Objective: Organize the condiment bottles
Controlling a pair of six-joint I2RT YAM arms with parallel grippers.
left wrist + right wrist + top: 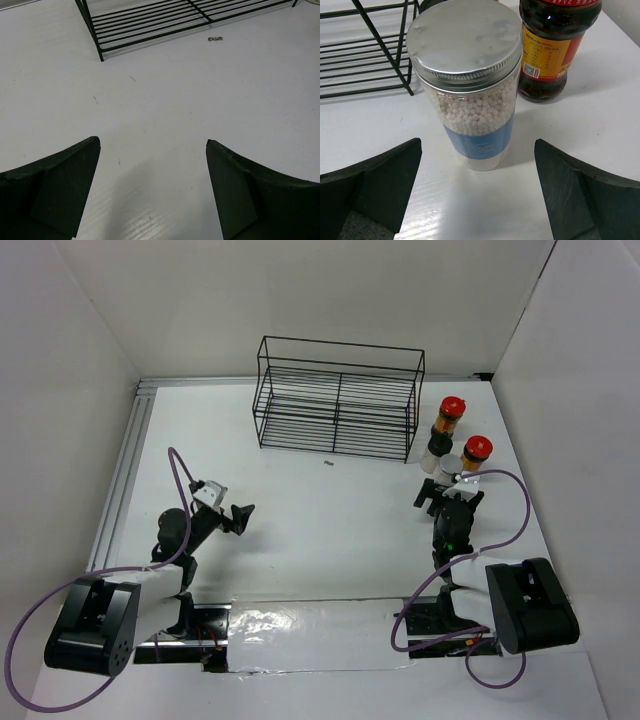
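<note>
Four bottles stand in a cluster at the right of the table, beside the wire rack. Two amber bottles with red caps stand at the back and to the right. A bottle with a black cap stands to the left of them. The whitish bottle with the pale lid and blue label is nearest my right gripper, which is open just in front of it. In the right wrist view this bottle stands upright just beyond my open gripper, with an amber bottle behind it. My left gripper is open and empty over bare table.
A black wire rack stands at the back centre; its edge also shows in the left wrist view and in the right wrist view. A small dark speck lies in front of it. White walls enclose the table. A shiny strip runs along the near edge.
</note>
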